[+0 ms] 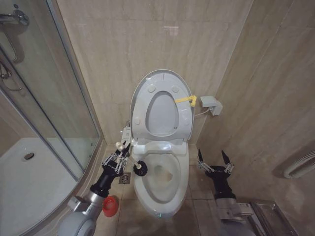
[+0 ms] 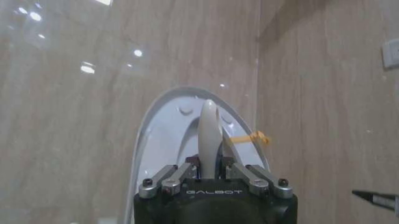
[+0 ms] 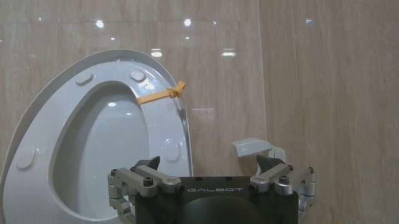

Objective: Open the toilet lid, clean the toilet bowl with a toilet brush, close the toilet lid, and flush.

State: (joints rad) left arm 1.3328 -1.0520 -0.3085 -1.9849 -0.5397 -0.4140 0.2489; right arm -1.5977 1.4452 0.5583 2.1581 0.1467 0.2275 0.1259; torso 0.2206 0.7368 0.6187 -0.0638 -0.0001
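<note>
1. The toilet brush (image 1: 133, 162) is clamped by its white stick handle in the left gripper (image 1: 119, 156), whose fingers (image 2: 187, 171) close tight on the handle in the left wrist view; the dark bristle head sits over the near-left rim of the toilet bowl (image 1: 162, 189).
2. The toilet lid (image 1: 161, 104) stands raised behind the bowl against the wall, its yellow strap (image 1: 186, 100) on the right edge.
3. The right gripper (image 1: 215, 162) waits to the right of the bowl, jaws spread and empty.
4. A red holder (image 1: 110, 206) sits on the floor left of the bowl.
5. Judged from this, the scrubbing step is in hand: next, the head needs lowering into the bowl and sweeping along its inner wall.
</note>
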